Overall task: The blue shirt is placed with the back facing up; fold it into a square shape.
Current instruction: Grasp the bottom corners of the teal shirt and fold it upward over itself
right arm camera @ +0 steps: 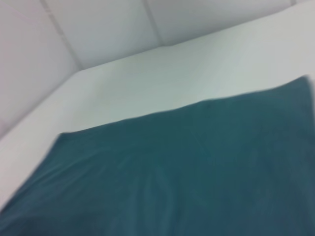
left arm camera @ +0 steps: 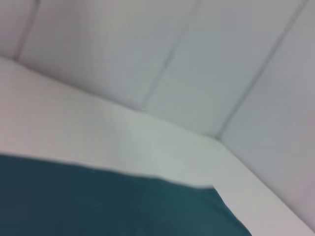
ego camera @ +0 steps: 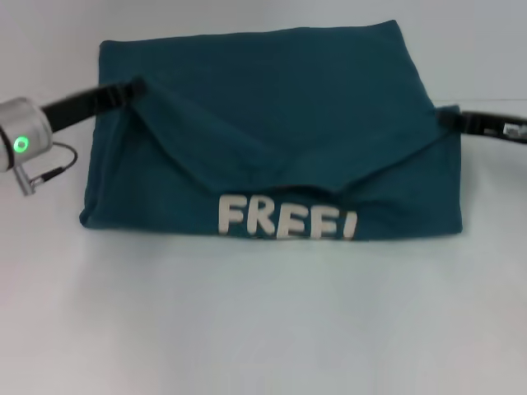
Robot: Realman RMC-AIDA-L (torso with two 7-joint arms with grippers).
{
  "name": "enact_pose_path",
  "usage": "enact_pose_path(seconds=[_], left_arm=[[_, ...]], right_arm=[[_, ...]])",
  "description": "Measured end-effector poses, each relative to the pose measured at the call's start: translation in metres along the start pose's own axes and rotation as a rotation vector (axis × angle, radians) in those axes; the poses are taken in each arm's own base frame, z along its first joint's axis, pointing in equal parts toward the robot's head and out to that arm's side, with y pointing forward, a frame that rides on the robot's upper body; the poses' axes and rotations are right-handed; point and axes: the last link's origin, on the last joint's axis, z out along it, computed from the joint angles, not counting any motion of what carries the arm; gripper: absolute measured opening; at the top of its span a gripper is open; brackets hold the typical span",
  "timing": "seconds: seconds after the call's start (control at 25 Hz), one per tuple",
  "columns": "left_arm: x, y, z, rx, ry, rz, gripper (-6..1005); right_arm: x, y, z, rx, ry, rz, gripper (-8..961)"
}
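The blue shirt lies partly folded on the white table, with its white "FREE!" lettering showing along the near edge. An upper layer runs in a V between the two grippers and dips in the middle. My left gripper sits at the flap's left corner and my right gripper at its right corner. Each is closed on the fabric there. The shirt also shows as plain teal cloth in the left wrist view and the right wrist view.
The white table extends in front of the shirt and on both sides. A white panelled wall stands behind the table's far edge and also shows in the right wrist view.
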Motion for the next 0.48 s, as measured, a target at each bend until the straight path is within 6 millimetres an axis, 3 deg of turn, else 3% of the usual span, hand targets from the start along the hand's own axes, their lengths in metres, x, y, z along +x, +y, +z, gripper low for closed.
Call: enact_pose_path(seconds=[0.28,0.48], left_arm=[[0.008,-0.001,0.022,0.107,0.073,0.060,40],[0.010,-0.006,0.025,0.173,0.126,0.069,40]], right_arm=[[-0.028,0.009,0.025,0.088,-0.054,-0.089,44],[-0.046,0.020,0.038,0.117,-0.096,-0.146,44]])
